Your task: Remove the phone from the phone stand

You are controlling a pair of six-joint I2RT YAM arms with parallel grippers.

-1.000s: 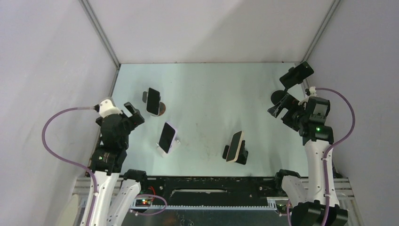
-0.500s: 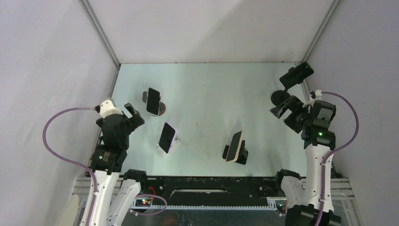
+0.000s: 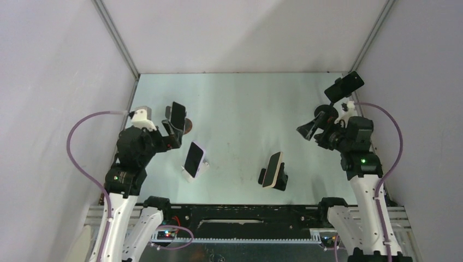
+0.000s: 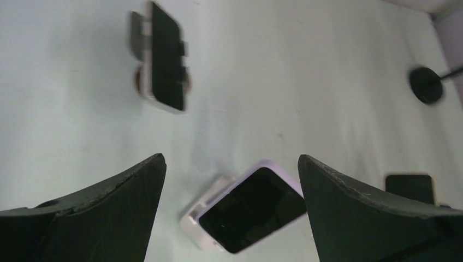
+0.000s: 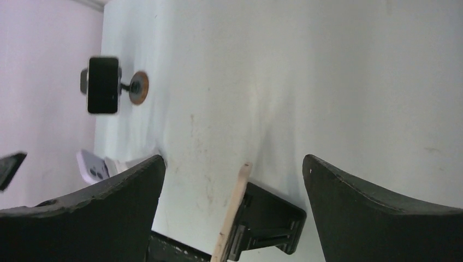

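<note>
Four phones stand on stands on the pale table (image 3: 240,109). A dark phone (image 3: 177,117) sits on a round-base stand at the back left, also in the left wrist view (image 4: 166,64). A lilac-cased phone (image 3: 193,159) leans on a white stand, below my left fingers (image 4: 252,210). A beige-edged phone (image 3: 273,169) rests on a black stand (image 5: 270,221). A fourth phone (image 3: 344,86) sits on a tall black stand at the far right. My left gripper (image 3: 171,131) is open and empty beside the back-left phone. My right gripper (image 3: 306,130) is open and empty, above the table right of centre.
Grey walls close in the table on the left, back and right. The tall stand's black round base (image 3: 323,112) sits just behind my right gripper. The arm bases and a black rail (image 3: 240,215) run along the near edge.
My left gripper has moved forward and right, up to the back-left phone. My right gripper has swung left and turned toward the table's middle. The phones have not moved.
</note>
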